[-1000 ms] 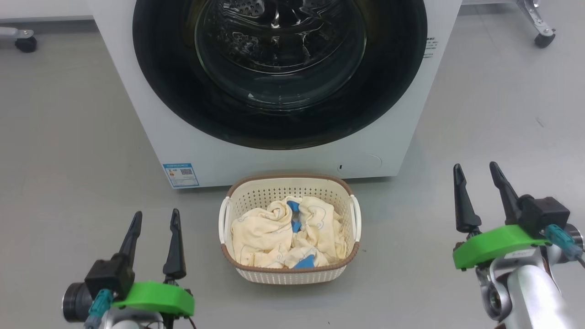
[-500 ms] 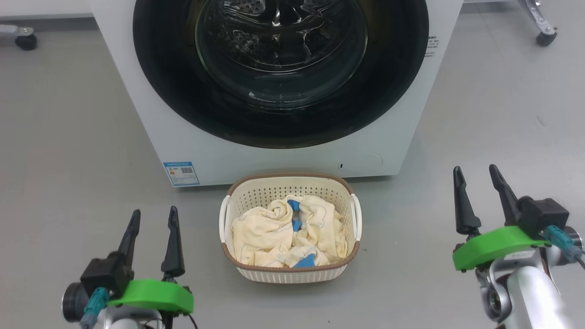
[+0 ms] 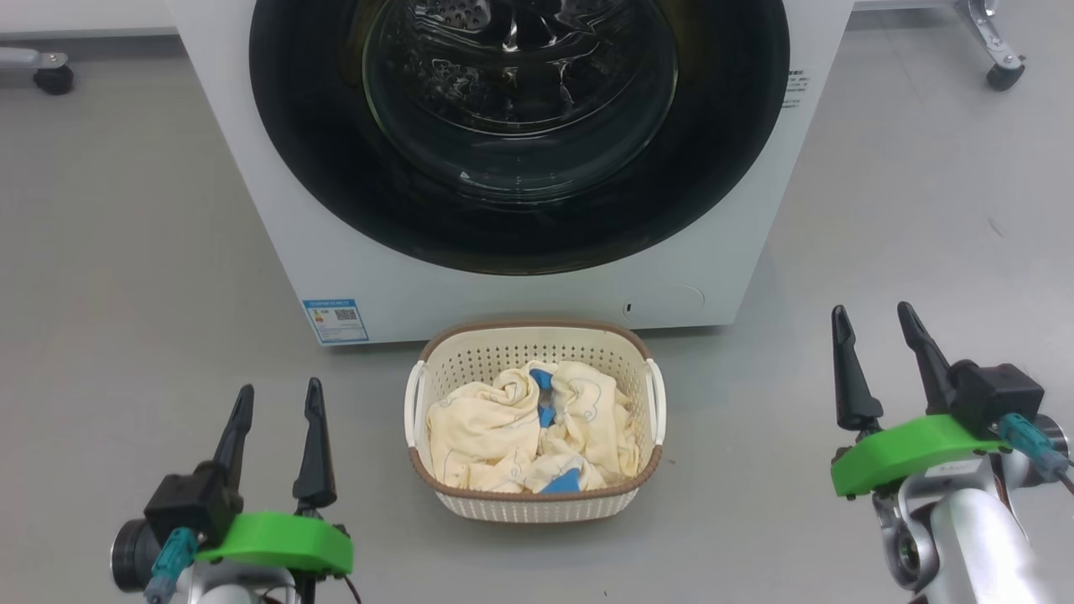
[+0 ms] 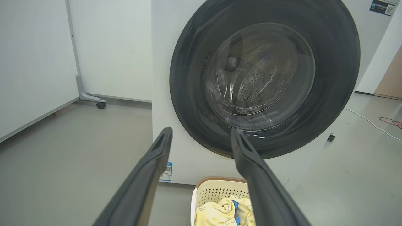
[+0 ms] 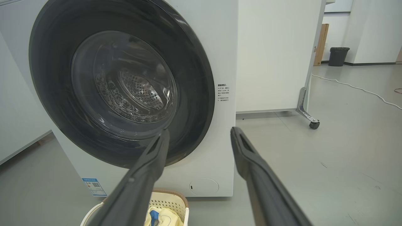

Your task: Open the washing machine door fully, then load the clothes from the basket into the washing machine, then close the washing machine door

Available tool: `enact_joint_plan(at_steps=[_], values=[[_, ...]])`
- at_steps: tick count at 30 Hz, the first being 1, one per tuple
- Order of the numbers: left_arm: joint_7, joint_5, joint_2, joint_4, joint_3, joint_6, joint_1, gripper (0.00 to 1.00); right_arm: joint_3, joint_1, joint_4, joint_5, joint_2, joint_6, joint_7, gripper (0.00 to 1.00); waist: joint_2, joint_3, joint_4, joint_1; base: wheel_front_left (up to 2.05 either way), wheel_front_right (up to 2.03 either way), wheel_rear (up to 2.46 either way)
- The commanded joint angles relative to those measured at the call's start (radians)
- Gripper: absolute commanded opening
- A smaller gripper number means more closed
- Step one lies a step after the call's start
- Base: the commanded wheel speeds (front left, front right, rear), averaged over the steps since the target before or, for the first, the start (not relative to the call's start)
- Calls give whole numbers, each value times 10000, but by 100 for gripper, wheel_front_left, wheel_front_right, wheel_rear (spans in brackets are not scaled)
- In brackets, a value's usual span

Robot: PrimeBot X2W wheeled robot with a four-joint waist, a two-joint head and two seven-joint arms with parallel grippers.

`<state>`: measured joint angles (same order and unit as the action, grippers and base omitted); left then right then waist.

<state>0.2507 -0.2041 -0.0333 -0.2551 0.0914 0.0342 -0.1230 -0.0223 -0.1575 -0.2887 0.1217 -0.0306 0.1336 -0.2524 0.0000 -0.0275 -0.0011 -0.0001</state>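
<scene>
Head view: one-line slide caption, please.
Cream perforated plastic basket of pale yellow clothes before white washing machine's black-ringed glass door; left hand, right hand open.

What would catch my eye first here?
The washing machine door, a huge glossy black ring around glass, on the white washing machine straight ahead. Before it on the floor sits the basket of pale yellow clothes, the left gripper and right gripper open on either side.

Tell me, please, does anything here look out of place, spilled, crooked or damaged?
Nothing stands out. The washing machine door is shut, the basket stands upright on the floor before the washing machine, and the clothes lie inside it, none spilled. The left hand and right hand are open and empty.
</scene>
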Motion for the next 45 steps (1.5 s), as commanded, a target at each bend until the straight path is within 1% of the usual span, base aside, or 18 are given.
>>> enact_joint_plan(at_steps=[1, 13, 24, 28, 35, 45], values=[[111, 10, -169, 364, -388, -34, -421, 100, 227, -548, 300, -77, -196, -29, -93, 100, 0, 23, -2, 1, 0, 0, 0], [111, 64, -169, 277, -347, -169, -391, 100, 253, -525, 313, -105, -196, -29, -93, 100, 0, 60, 2, 1, 0, 0, 0], [111, -144, -169, 233, -406, -112, -372, 100, 270, -534, 309, -97, -196, -29, -93, 100, 0, 103, 9, 1, 1, 1, -1], [111, 0, -169, 210, -409, -77, -371, 100, 268, -538, 294, -93, -196, -29, -93, 100, 0, 101, -4, 1, 27, 27, -54], [111, 27, -169, 286, -425, -67, -373, 100, 279, -551, 271, -94, -196, -29, -93, 100, 0, 57, -29, 1, 70, 70, -140], [111, 91, -169, 254, -419, -69, -368, 100, 217, -548, 248, -107, -196, -29, -93, 100, 0, 43, -33, 1, 119, 119, -238]])
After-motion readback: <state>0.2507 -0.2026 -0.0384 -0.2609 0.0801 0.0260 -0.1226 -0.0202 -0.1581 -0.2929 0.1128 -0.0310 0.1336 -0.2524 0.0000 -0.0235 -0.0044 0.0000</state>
